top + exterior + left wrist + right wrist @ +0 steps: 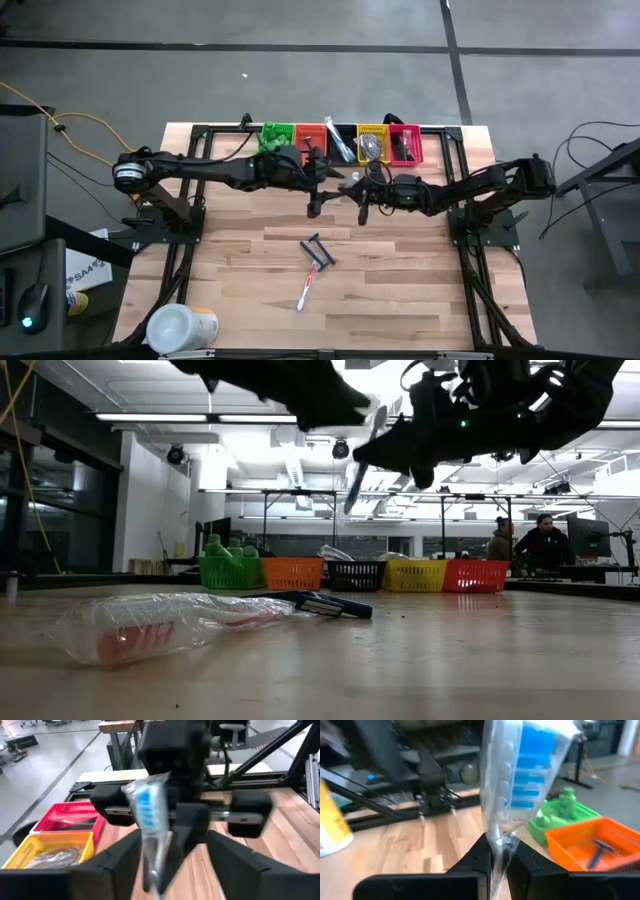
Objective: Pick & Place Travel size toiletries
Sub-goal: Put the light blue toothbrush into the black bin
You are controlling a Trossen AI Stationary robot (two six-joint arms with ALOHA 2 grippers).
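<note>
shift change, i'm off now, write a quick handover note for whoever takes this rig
Right claw: shut on the wrapped blue toothbrush, held in the air near the bins.
Left claw: open, facing it, just off that toothbrush.
Table: wrapped red toothbrush and two blue razors lie mid-table; white tub at the near left corner.
Done: green, orange, black, yellow and red bins already hold items.
Left: bin the held toothbrush, then the three on the table.

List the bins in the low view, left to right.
Green bin → orange bin → black bin → yellow bin → red bin.
</note>
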